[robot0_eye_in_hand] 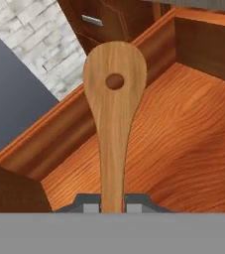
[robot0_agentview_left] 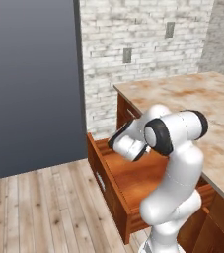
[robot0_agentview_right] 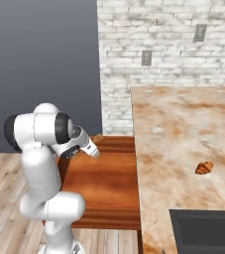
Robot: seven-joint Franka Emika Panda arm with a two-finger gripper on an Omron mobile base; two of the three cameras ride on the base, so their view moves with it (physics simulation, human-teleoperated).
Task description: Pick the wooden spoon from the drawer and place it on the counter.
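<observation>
My gripper (robot0_eye_in_hand: 112,208) is shut on the handle of the wooden spoon (robot0_eye_in_hand: 115,114), a light-tan spoon with a hole in its oval bowl. The spoon hangs above the floor of the open drawer (robot0_eye_in_hand: 183,139), its bowl pointing toward the drawer's far corner. In the base views the reddish-brown drawer (robot0_agentview_left: 128,183) stands pulled out from the cabinet, and my bent arm reaches down over it (robot0_agentview_right: 104,183). The beige marble-look counter (robot0_agentview_left: 197,99) lies just right of the drawer (robot0_agentview_right: 183,129).
A small orange-brown croissant (robot0_agentview_right: 204,167) lies on the counter. The black cooktop (robot0_agentview_right: 205,230) sits at the counter's near end. A tall dark grey panel (robot0_agentview_left: 29,84) stands left of the drawer, and a white brick wall (robot0_agentview_right: 148,44) runs behind.
</observation>
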